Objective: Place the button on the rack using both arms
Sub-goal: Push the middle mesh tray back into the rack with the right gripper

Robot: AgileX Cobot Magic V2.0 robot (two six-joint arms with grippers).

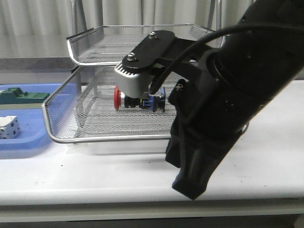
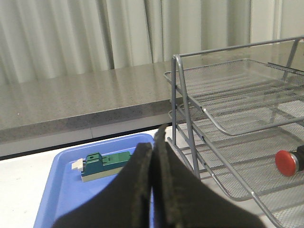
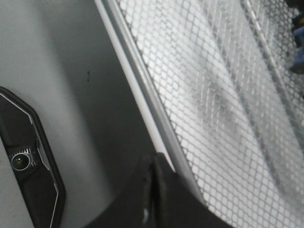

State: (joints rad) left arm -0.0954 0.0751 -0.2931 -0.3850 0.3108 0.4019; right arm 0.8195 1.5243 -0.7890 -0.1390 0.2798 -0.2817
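- Currently, the button [image 1: 138,99] is seen lying on its side on the mesh floor of the lower visible tier of the rack [image 1: 109,138], at the centre of the front view.
- Its long axis is laid roughly across the frame: the red mushroom head is turned to the left, the black body sits in the middle, and the blue rear block is at the right end.
- In the left wrist view, only the red head of the button [image 2: 287,162] is shown, at the right edge, inside the rack [image 2: 182,102].
- The right gripper [image 3: 153,190] is seen pressed shut with nothing between its fingers; it is placed over the table just outside the chrome rim of the rack [image 3: 142,90].
- The left gripper [image 2: 153,185] is likewise clenched and empty, with the blue tray [image 2: 54,190] behind it.
- A green block [image 2: 102,165] is shown resting on that tray; a white dotted block [image 1: 8,127] is seen at the left edge of the front view.
- The right arm [image 1: 228,95] fills the right half of the front view, with its grey housing in front of the button, so it is judged the nearer arm.
- The button appears untouched by either gripper, so it is judged set down, with its pulled-out tier still to be pushed in.
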